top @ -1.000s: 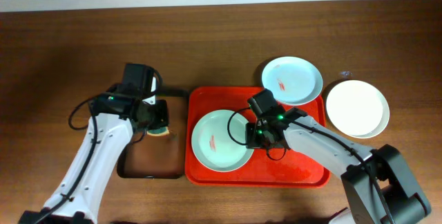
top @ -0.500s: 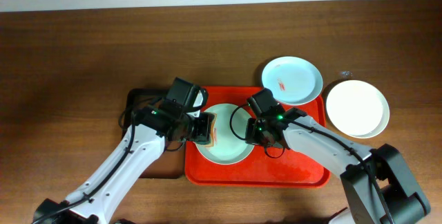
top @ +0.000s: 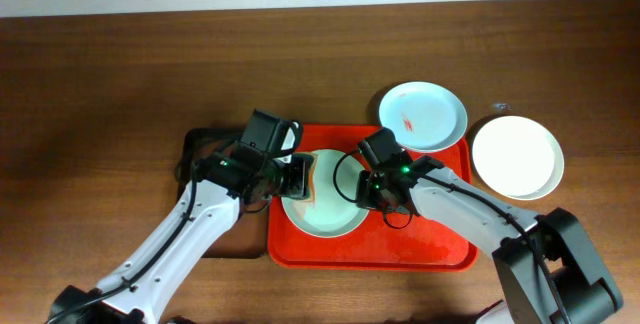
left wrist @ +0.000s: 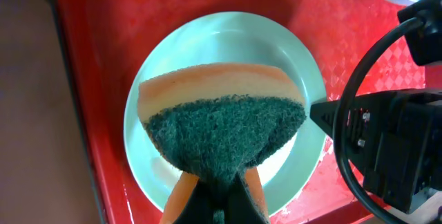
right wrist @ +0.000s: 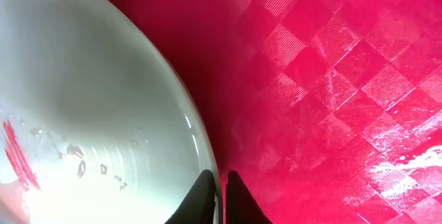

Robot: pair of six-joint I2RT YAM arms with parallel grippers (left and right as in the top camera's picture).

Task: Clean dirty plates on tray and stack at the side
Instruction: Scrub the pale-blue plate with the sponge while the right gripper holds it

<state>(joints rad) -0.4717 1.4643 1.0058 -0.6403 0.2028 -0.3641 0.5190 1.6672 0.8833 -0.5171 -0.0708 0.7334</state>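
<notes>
A pale mint plate lies on the red tray. My left gripper is shut on an orange and green sponge and holds it, green side up, over the plate's middle. In the left wrist view the sponge hides the plate's centre. My right gripper is shut on the plate's right rim. The rim runs between its fingertips, and a red smear shows on the plate. A second plate with a red smear sits at the tray's far right corner.
A clean white plate rests on the wooden table right of the tray. A black tray with a brown base lies left of the red tray, mostly under my left arm. In the left wrist view the right gripper's body stands close by the plate.
My left arm carried the sponge from the black tray rightwards to above the plate on the red tray. The right gripper has stayed at the plate's rim.
</notes>
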